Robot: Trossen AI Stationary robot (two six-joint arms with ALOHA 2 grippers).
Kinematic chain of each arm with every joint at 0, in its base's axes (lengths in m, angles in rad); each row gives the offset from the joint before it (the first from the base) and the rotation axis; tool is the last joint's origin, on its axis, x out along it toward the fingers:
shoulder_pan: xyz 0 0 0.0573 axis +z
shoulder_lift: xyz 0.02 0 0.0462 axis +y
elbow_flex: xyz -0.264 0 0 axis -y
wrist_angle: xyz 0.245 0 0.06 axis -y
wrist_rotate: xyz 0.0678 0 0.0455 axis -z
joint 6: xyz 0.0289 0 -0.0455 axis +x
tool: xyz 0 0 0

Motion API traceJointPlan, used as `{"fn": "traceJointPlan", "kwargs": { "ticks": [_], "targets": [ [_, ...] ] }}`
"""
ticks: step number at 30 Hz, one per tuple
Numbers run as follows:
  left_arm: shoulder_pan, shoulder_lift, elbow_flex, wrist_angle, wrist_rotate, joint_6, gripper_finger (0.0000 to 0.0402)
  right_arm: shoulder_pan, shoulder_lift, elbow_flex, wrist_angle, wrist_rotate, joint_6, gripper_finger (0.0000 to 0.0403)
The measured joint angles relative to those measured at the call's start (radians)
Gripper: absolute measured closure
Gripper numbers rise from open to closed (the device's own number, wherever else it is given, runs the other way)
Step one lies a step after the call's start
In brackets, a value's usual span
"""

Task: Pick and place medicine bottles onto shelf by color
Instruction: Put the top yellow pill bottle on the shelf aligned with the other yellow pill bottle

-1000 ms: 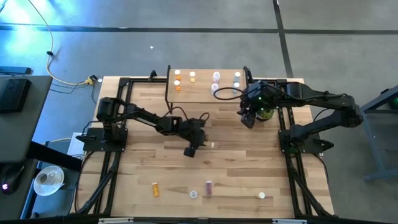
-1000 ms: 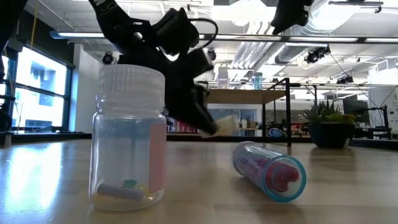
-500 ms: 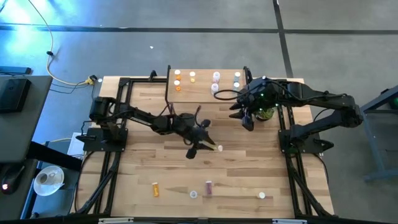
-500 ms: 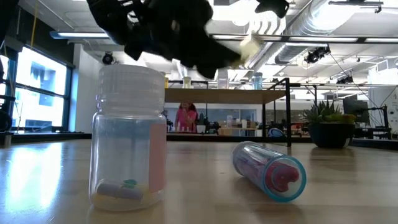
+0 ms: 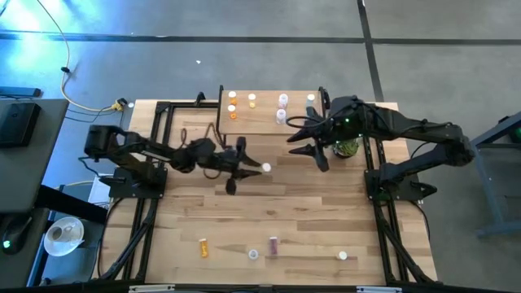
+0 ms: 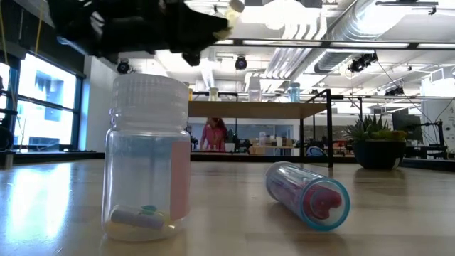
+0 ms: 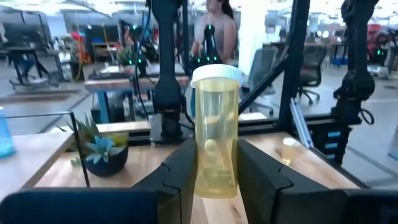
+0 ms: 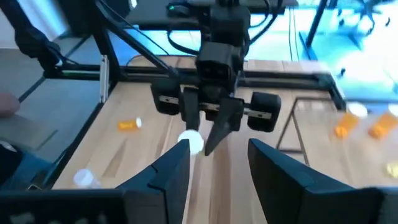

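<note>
My left gripper is shut on a pale, see-through medicine bottle with a white cap, high above the table's middle. My right gripper is open and empty near the shelf's front right corner, facing the left gripper. The shelf, a small wooden riser at the far edge, carries orange bottles at its left and purple and pale ones toward its right. An orange bottle, a purple one and two pale ones rest near the front edge. My left gripper pinches the bottle's lower body between its two fingers. The fingers come level from the table's left and lie across the bottle. The bottle stands upright at the fingertips with its cap up, lifted clear of the table.
A green potted plant stands on the table beside the shelf, under the right arm. In the low view a clear bottle stands upright close to the camera and another lies on its side. A person shows in the room behind.
My left gripper has risen from near the table top with the pale bottle and drawn back toward the table's left and far edges, turning level; the bottle now stands upright. My right gripper has moved toward the table's left and turned toward the left gripper.
</note>
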Motion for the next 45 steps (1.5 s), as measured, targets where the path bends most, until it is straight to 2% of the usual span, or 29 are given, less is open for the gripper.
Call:
{"fn": "traceJointPlan", "kwargs": {
  "ticks": [7, 13, 18, 21, 31, 39, 45],
  "targets": [
    [0.002, -0.076, -0.153, 0.183, -0.112, -0.016, 0.0314, 0.019, 0.072, 0.000, 0.150, 0.003, -0.038, 0.0249],
    [0.002, -0.079, -0.229, 0.337, -0.176, -0.014, 0.0314, 0.017, 0.152, 0.000, 0.211, 0.013, -0.068, 0.0249],
    [0.002, -0.078, -0.241, 0.335, -0.259, -0.001, 0.0314, 0.016, 0.222, 0.000, 0.280, 0.029, -0.098, 0.0249],
    [0.002, -0.078, -0.241, 0.334, -0.265, 0.018, 0.0314, 0.017, 0.247, 0.000, 0.327, 0.078, -0.102, 0.0249],
    [0.002, -0.078, -0.241, 0.330, -0.275, 0.021, 0.0314, 0.022, 0.261, 0.000, 0.345, 0.109, -0.118, 0.0246],
    [0.002, -0.078, -0.241, 0.329, -0.275, 0.029, 0.0314, 0.024, 0.271, 0.000, 0.369, 0.109, -0.118, 0.0192],
    [0.002, -0.078, -0.241, 0.325, -0.275, 0.030, 0.0314, 0.023, 0.335, 0.000, 0.440, 0.095, -0.118, 0.0186]
  ]
}}
